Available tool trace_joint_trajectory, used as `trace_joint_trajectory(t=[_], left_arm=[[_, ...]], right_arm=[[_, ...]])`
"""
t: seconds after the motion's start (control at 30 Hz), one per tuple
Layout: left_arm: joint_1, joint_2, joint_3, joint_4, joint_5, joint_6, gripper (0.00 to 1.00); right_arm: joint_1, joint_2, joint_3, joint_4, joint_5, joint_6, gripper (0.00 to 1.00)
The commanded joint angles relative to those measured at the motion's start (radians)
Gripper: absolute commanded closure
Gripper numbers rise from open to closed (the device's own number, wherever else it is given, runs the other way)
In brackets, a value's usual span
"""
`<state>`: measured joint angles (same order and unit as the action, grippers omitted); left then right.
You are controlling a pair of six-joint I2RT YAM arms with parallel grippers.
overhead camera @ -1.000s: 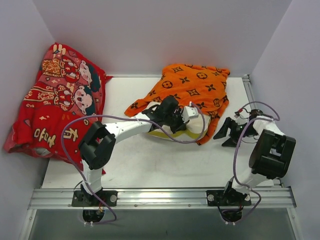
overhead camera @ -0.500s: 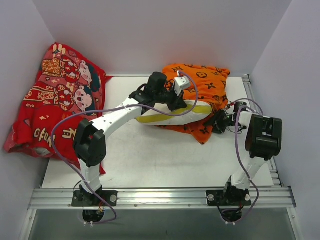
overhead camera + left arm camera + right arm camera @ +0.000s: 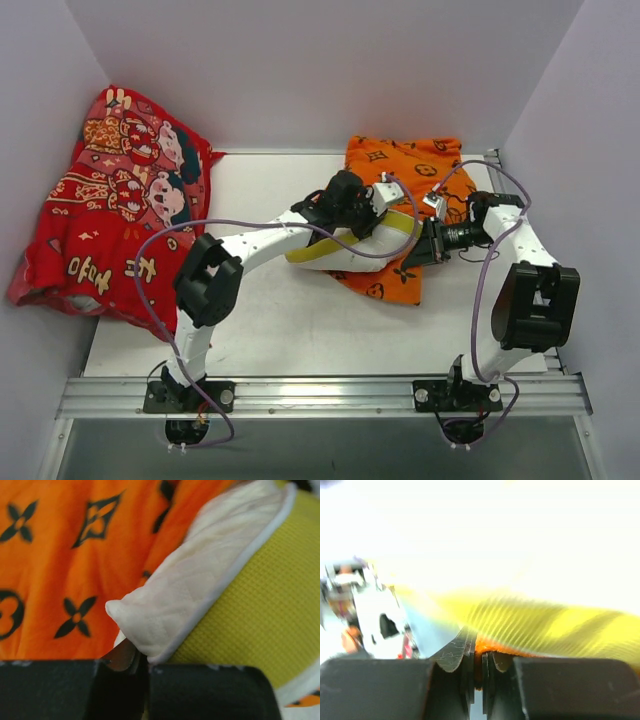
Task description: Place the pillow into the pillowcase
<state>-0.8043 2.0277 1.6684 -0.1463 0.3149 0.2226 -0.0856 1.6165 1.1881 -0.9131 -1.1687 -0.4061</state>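
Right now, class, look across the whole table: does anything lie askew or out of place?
The red cartoon cloth slumps against the left wall, hanging past the table edge. The pillowcase lies rumpled, not flat.

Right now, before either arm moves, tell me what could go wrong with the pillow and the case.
1. The left gripper pinches the pillow only by its corner tip; a push could pull it free.
2. The right gripper holds a thin sliver of the case; if it caught both layers, the mouth may not open, and the pillow would ride over it.
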Motion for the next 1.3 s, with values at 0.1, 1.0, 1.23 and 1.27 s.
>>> trace_joint_trajectory(t=[0.1, 1.0, 1.23, 1.27], left_arm=[[0.036, 0.063, -0.165, 0.131, -0.209, 0.087, 1.00], [0.155, -0.643, -0.800, -0.035, 0.110, -0.802, 0.03], [0.157, -0.446, -0.760, 0.068, 0.107, -0.829, 0.10], [0.160, -0.411, -0.759, 0.077, 0.102, -0.825, 0.12]], right_arm=[[0.004, -0.027, -0.007, -0.610, -0.243, -0.373, 1.00], [0.363, -0.063, 0.171, 0.118, 0.901, 0.262, 0.49], [0.449, -0.043, 0.110, 0.143, 1.070, 0.233, 0.53], [0.449, -0.034, 0.108, 0.145, 1.075, 0.228, 0.56]])
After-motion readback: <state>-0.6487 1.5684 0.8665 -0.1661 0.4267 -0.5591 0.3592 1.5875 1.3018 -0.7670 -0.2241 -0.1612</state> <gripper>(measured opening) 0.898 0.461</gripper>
